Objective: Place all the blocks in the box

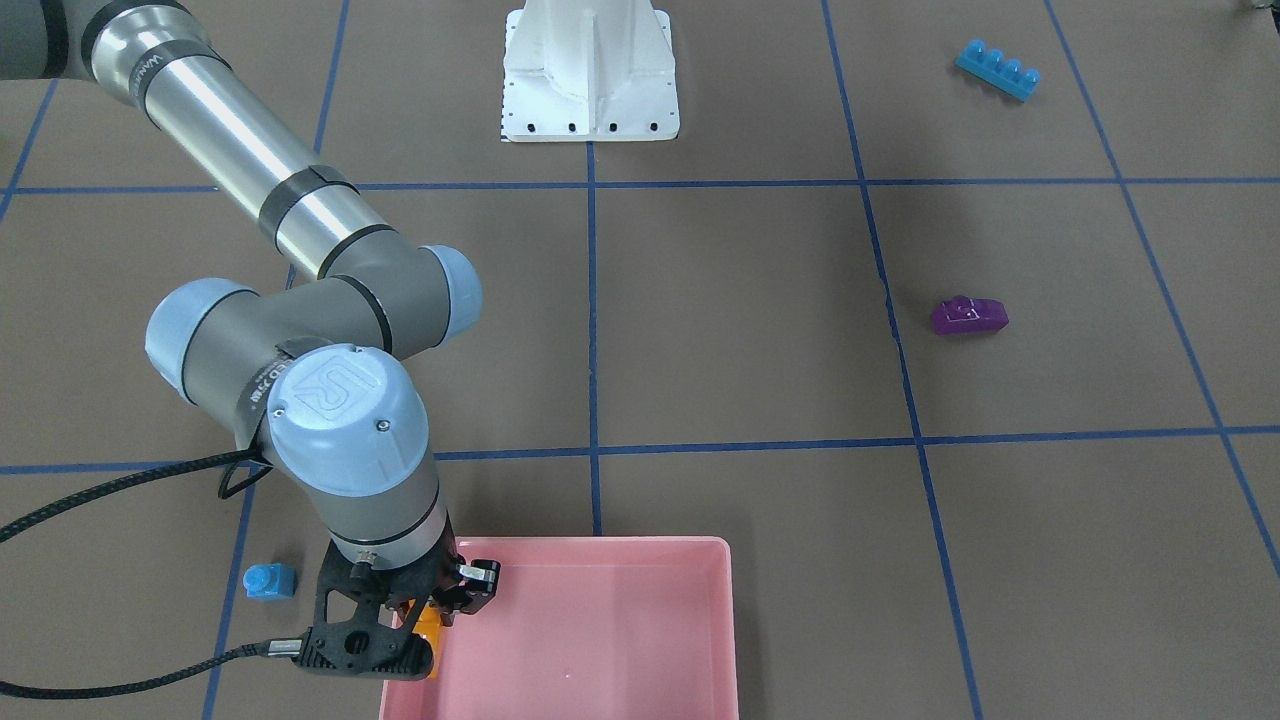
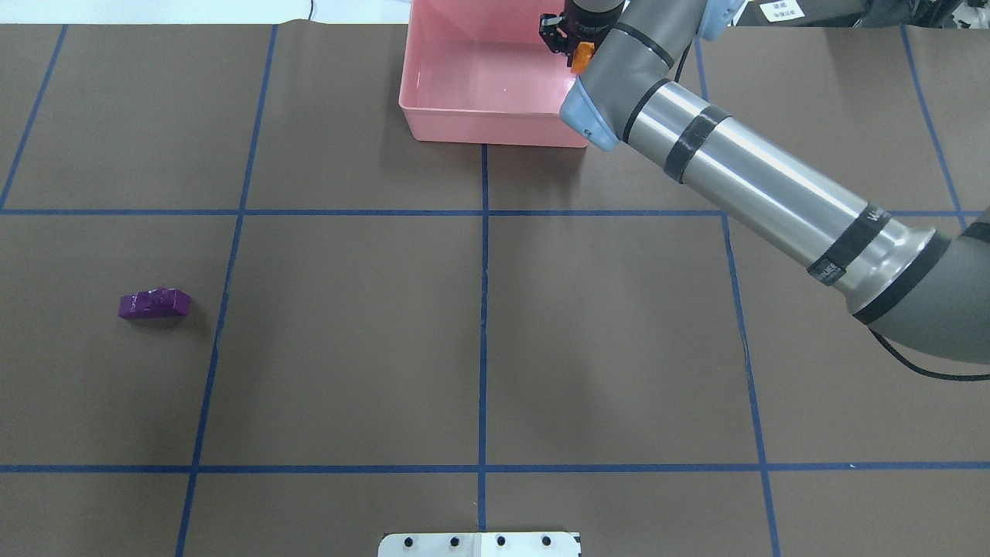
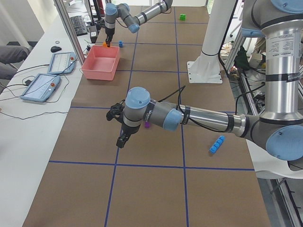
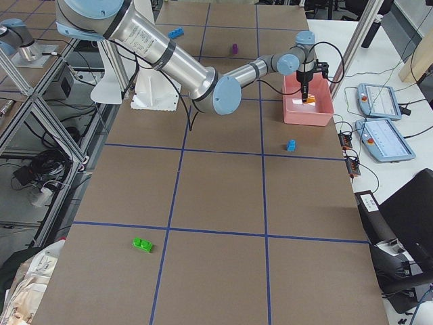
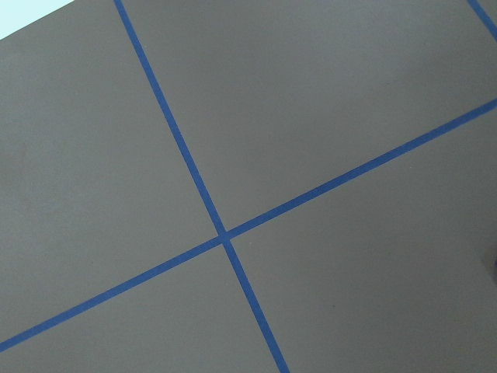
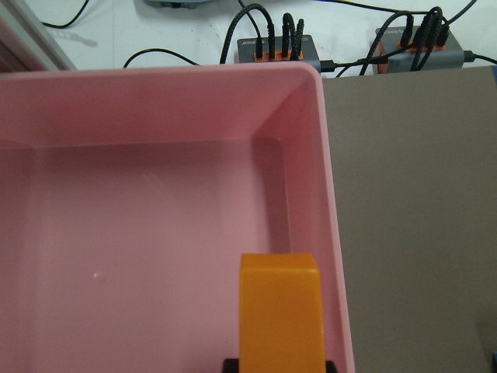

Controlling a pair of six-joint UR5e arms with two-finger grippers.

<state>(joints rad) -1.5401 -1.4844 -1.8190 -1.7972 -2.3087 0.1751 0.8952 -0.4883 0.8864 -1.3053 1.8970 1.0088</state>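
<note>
Blue 1-stud brick (image 1: pixel 270 581) near pink box (image 1: pixel 600 545): front view, not overhd.

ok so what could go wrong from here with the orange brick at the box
1. The right gripper holds the orange brick right by a side wall of the pink box; released here, it may clip the rim and tumble out.
2. The small blue brick sits on the table just outside that wall, so a low retreat could knock it.
</note>
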